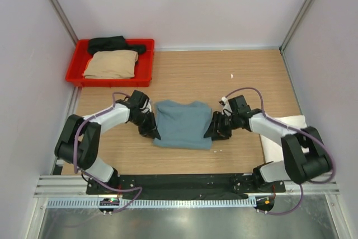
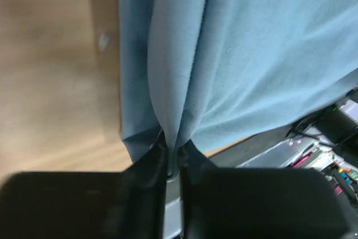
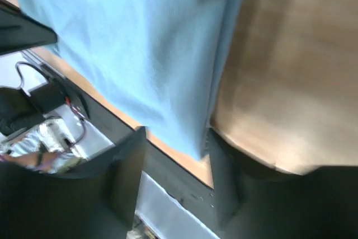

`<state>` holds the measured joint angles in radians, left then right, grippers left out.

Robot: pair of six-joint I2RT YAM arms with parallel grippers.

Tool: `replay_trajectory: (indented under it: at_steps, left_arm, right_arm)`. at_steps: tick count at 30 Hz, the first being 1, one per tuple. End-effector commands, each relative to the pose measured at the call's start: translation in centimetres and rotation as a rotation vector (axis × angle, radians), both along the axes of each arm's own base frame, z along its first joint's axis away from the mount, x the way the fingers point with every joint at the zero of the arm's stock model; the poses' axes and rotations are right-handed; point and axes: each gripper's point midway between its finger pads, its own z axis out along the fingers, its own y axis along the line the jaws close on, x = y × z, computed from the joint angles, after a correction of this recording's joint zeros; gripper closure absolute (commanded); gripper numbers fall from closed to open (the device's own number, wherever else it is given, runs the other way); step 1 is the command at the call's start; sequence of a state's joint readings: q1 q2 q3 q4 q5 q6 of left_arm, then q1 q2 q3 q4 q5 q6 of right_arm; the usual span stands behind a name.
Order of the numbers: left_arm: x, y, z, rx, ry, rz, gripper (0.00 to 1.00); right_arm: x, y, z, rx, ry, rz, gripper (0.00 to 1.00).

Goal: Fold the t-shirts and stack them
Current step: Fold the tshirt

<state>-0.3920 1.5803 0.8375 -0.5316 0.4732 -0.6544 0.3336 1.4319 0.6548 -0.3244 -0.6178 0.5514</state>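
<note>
The teal-blue t-shirt [image 1: 183, 124] lies folded into a rough rectangle in the middle of the wooden table. My left gripper [image 1: 151, 131] is at its left edge and is shut on a pinch of the teal cloth [image 2: 251, 54], which bunches between the jaws [image 2: 172, 155]. My right gripper [image 1: 213, 130] is at the shirt's right edge with its jaws apart [image 3: 174, 158]. A corner of the teal shirt [image 3: 140, 43] hangs between them, not clamped. The tan shirt [image 1: 112, 64] and the black shirt [image 1: 112, 43] lie in the tray. The white shirt [image 1: 293, 121] lies partly under my right arm.
The red plastic tray [image 1: 72, 76] stands at the back left corner. White walls with metal posts close in the left, back and right sides. The black base plate and metal rail [image 1: 184, 183] run along the near edge.
</note>
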Motion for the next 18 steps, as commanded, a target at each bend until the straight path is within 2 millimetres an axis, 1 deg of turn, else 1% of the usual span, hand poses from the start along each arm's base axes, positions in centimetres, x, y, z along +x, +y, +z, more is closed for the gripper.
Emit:
replay_trajectory:
  at_steps: [1,2,3,4,5,6,7,8,9,10,11,12,13,14,15,16,17,18]
  left_arm:
    - [-3.3,1.9,2.0,0.064,0.074,-0.002,0.83]
    - [-3.1,2.1,2.6,0.074,0.049,-0.001,0.63]
    - [-2.4,2.6,3.8,0.096,-0.025,0.008,0.57]
    - [-1.5,2.9,4.6,0.118,-0.074,0.018,0.50]
    - [0.0,2.8,6.1,0.116,-0.153,0.019,0.47]
    - [1.1,2.8,7.2,0.121,-0.208,0.025,0.47]
    - [2.3,3.3,7.7,0.157,-0.255,0.044,0.46]
    - [3.2,3.3,8.3,0.162,-0.285,0.048,0.46]
    - [4.7,2.8,9.3,0.153,-0.334,0.031,0.47]
    - [5.5,2.6,9.6,0.155,-0.356,0.023,0.48]
    - [6.4,2.5,9.8,0.163,-0.380,0.023,0.53]
    - [7.4,2.4,10.1,0.170,-0.407,0.012,0.55]
    - [8.1,2.4,9.3,0.196,-0.398,0.003,0.60]
    - [8.9,2.3,9.1,0.204,-0.411,-0.003,0.62]
    - [9.4,2.3,8.9,0.212,-0.424,-0.013,0.62]
    - [10.1,2.0,8.1,0.219,-0.417,-0.027,0.62]
    - [11.0,1.6,7.4,0.226,-0.410,-0.048,0.61]
    - [11.5,1.5,8.1,0.227,-0.428,-0.049,0.60]
  right_arm:
    - [-0.9,-1.2,2.3,-0.030,-0.048,-0.079,0.42]
    - [-0.3,-1.9,2.9,-0.064,-0.101,-0.089,0.17]
    - [0.6,-3.3,3.0,-0.131,-0.138,-0.126,0.01]
    - [2.0,-3.8,4.3,-0.148,-0.206,-0.136,0.00]
    - [2.9,-4.4,4.5,-0.178,-0.246,-0.129,0.00]
    - [4.0,-4.7,4.9,-0.184,-0.279,-0.139,0.00]
    - [5.1,-4.7,5.1,-0.182,-0.287,-0.136,0.00]
    - [5.8,-4.6,5.2,-0.184,-0.309,-0.110,0.00]
    - [6.5,-4.4,5.2,-0.182,-0.318,-0.099,0.00]
    - [7.4,-4.0,5.2,-0.169,-0.322,-0.089,0.02]
    - [7.9,-3.6,5.2,-0.157,-0.333,-0.079,0.07]
    - [8.6,-3.4,5.2,-0.149,-0.356,-0.076,0.12]
    - [9.0,-3.2,5.2,-0.141,-0.358,-0.071,0.23]
    - [9.3,-3.0,4.4,-0.142,-0.336,-0.063,0.31]
    - [9.7,-2.8,4.3,-0.135,-0.343,-0.061,0.38]
    - [10.0,-2.5,4.2,-0.122,-0.341,-0.052,0.47]
    - [10.3,-2.3,3.9,-0.118,-0.330,-0.043,0.51]
    - [10.3,-2.3,3.3,-0.123,-0.318,-0.038,0.51]
